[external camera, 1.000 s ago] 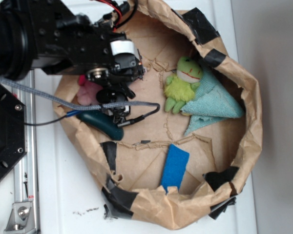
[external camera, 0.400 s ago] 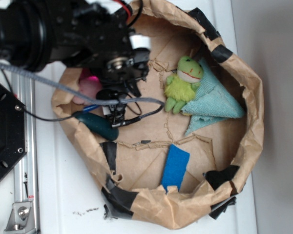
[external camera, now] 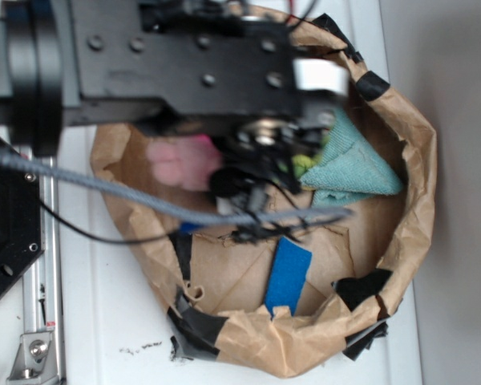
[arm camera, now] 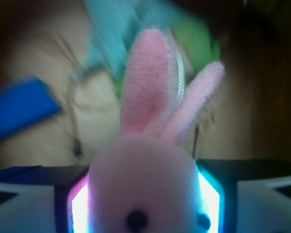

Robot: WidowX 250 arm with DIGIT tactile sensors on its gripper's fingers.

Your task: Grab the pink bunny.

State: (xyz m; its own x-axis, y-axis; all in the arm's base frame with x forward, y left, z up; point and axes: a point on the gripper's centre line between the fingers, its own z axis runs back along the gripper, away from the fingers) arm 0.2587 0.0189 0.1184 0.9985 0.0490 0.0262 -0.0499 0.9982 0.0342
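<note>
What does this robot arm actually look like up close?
The arm is boxy matte black, dotted with round screw holes, with one white patch near its end. A grey braided cable and thin black wires trail from it. In the wrist view, the gripper has black fingers with paler faces that glow blue beside the pads.

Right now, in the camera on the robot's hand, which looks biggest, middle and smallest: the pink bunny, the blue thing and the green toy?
1. pink bunny, held between the gripper fingers, but it sits nearest the lens.
2. blue thing.
3. green toy, mostly hidden behind the ears, so its rank is unsure.
</note>
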